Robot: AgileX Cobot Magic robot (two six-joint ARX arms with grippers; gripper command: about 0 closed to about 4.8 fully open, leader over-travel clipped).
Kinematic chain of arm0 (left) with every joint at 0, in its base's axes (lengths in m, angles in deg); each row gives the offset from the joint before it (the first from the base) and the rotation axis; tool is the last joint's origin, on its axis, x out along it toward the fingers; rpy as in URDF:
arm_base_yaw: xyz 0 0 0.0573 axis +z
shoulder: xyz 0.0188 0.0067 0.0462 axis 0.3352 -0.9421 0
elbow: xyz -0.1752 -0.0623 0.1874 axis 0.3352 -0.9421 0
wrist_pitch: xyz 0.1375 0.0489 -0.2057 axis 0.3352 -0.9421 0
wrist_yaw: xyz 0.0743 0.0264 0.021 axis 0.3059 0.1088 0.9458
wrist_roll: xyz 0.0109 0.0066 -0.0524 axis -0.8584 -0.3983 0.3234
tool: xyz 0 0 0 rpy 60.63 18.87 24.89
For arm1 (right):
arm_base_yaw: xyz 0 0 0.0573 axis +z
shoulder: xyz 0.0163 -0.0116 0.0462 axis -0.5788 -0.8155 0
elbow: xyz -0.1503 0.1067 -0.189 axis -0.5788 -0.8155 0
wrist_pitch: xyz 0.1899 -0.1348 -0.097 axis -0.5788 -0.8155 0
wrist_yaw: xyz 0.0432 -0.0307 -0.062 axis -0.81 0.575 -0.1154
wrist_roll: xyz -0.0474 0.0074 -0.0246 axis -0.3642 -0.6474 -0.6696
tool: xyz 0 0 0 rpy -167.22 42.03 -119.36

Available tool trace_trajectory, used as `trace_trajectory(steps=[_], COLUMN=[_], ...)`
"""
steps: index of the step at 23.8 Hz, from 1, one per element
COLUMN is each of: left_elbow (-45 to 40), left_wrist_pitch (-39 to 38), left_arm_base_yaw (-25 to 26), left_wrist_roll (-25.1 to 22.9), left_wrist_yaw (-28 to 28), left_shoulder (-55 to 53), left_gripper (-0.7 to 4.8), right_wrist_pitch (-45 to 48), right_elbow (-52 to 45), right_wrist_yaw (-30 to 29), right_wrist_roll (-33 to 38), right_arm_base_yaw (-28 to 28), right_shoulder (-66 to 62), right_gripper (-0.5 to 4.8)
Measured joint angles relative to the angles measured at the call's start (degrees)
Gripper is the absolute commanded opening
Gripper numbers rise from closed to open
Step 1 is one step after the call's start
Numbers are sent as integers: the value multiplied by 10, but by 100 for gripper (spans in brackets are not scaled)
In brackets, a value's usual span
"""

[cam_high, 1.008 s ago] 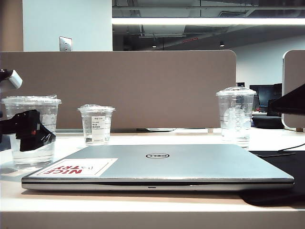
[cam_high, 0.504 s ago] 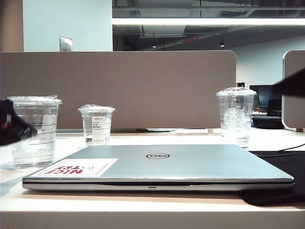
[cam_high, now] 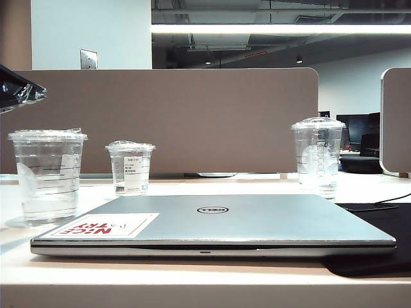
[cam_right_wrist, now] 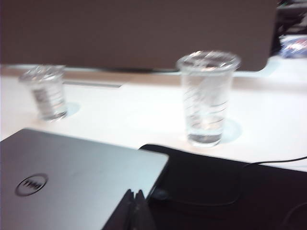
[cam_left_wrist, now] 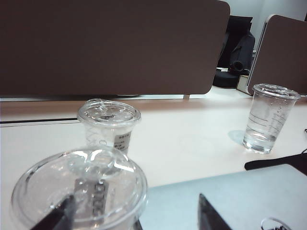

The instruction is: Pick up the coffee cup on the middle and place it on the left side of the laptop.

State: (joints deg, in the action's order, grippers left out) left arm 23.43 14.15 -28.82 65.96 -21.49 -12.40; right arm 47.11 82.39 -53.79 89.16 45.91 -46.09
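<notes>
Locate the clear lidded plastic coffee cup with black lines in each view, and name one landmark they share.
Exterior view: clear lined coffee cup stands far left, beside the sticker corner of the silver-grey Dell laptop.
Left wrist view: close up, seen from above, directly under the camera.
Right wrist view: not in it.
Shared landmark: the laptop.

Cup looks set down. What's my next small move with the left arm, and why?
Probably draw the left gripper up and away to rest: it hangs open above the coffee cup, which stands upright just left of the laptop. The right gripper is shut and idle by the laptop's far corner.
</notes>
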Motion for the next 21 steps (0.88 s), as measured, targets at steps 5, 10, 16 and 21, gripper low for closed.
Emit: trace_trajectory(steps=[5, 10, 16, 21], left_elbow=[0, 22, 32, 33], left_wrist_pitch=[-263, -601, -726, -725], left_arm_base_yaw=[0, 0, 6, 7], left_wrist_roll=[-10, -21, -34, -50], left_wrist_yaw=[1, 88, 134, 234], left_shoulder=[259, 572, 558, 562], left_gripper=[-3, -3, -3, -3], right_wrist_pitch=[0, -1, -11, -15], right_elbow=[0, 0, 0, 0], right_wrist_yaw=[0, 0, -1, 0], right_wrist_roll=[0, 0, 0, 0], right_arm_base_yaw=[-22, -26, -36, -63], right_shoulder=[3, 3, 3, 3], right_gripper=[-5, -5, -5, -5])
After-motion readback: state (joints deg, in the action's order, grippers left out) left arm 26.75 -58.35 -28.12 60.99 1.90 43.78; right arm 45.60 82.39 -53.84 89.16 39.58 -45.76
